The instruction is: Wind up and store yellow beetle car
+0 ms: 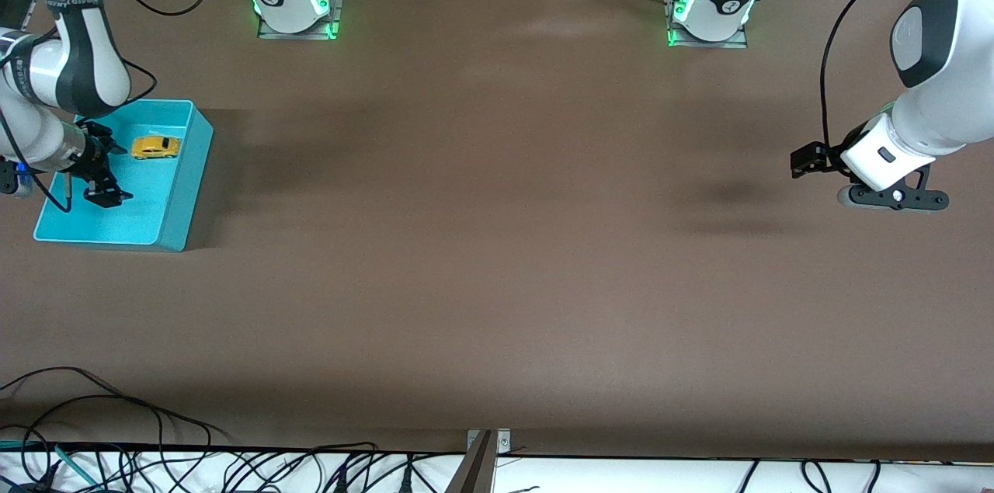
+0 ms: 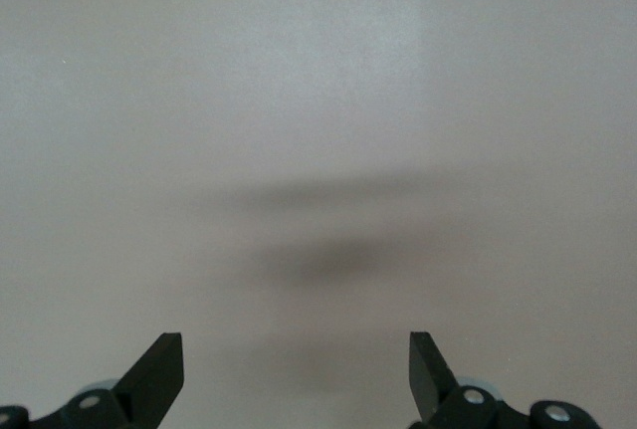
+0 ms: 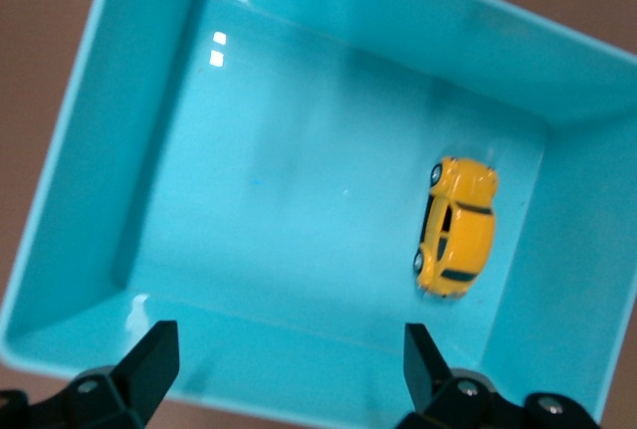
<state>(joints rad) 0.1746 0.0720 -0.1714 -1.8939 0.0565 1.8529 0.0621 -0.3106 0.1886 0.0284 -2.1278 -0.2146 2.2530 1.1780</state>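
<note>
The yellow beetle car (image 1: 155,147) (image 3: 457,240) rests on its wheels on the floor of the turquoise bin (image 1: 185,194) (image 3: 299,180), in the part of the bin farther from the front camera. My right gripper (image 1: 116,173) (image 3: 289,359) hangs open over the bin beside the car, apart from it, with nothing between its fingers. My left gripper (image 1: 897,198) (image 2: 296,369) waits open over bare table at the left arm's end, holding nothing.
The bin stands at the right arm's end of the brown table (image 1: 497,244). Both arm bases (image 1: 291,0) (image 1: 710,8) stand along the table's edge farthest from the front camera. Loose cables (image 1: 116,407) lie near the edge closest to it.
</note>
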